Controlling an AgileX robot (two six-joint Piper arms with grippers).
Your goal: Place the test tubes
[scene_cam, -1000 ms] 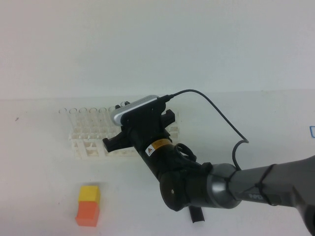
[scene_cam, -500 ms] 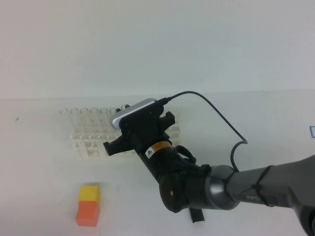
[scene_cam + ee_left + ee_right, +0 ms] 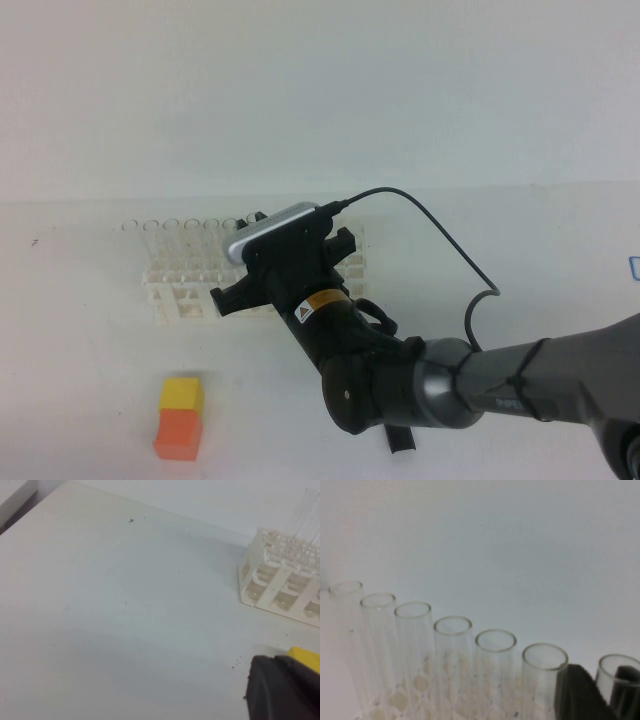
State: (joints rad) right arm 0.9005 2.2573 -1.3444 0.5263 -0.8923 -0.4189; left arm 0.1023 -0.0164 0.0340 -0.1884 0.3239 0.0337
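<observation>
Where the white rack stands on the table, clear test tubes sit upright along its rear row, all empty. The right gripper hangs over the rack's right end, marginally lower than a second ago; its grip cannot be told. The left gripper sits away from the yellow block, state likewise undetermined. The warning sticker on the right wrist is unreadable.

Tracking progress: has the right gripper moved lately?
Yes: right gripper dropped slightly against the rack, uncovering more tube rims. Left gripper sits away from the block.
</observation>
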